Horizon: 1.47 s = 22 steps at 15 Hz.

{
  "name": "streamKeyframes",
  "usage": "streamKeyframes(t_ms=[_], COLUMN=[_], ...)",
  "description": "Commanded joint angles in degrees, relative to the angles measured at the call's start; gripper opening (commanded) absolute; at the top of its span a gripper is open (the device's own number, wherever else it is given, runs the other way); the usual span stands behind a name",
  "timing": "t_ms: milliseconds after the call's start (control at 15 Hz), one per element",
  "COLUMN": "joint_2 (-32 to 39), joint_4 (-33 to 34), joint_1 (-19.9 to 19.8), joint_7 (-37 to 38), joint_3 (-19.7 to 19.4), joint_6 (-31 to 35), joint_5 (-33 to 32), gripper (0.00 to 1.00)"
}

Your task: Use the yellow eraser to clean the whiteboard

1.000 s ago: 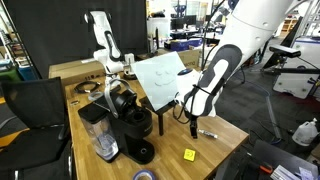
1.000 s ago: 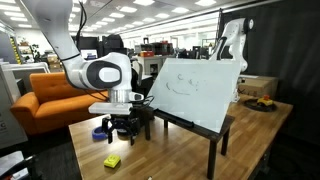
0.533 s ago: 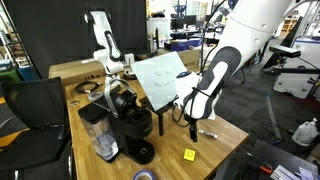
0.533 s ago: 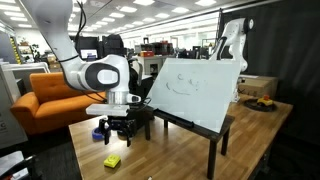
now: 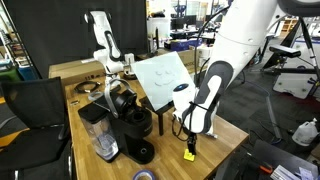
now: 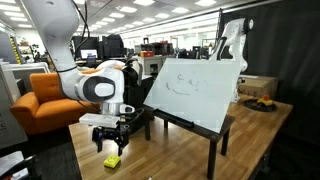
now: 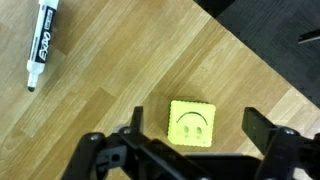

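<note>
Jaws wide open, holding nothing, hanging right over the eraser [image 7: 193,123] lying flat on the bench [image 7: 90,110]. Looks like pickup time: drop straight down, pinch it, then head for the whiteboard [image 6: 195,90] behind.

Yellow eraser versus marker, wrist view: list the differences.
The yellow eraser is a square block with a smiley face; the marker is long, thin, black and white. The eraser sits under the open claw; the marker lies clear of it. Both lie flat on the table.
</note>
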Motion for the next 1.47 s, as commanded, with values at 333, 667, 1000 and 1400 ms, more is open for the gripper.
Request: streamKeyframes(t_ms=[333, 667, 1000, 1400], joint_2=[3.73, 6.86, 8.3, 9.51], joint_4=[0.08, 0.58, 1.32, 2.94], joint_1=[2.02, 3.22, 4.09, 4.61], joint_7=[6.06, 6.45, 6.36, 6.35], joint_3=[-1.43, -1.84, -2.45, -2.97], joint_6=[7.98, 10.25, 11.6, 11.62], joint_5=[-1.8, -1.93, -1.97, -2.03], gripper=[1.0, 1.0, 1.0, 1.0])
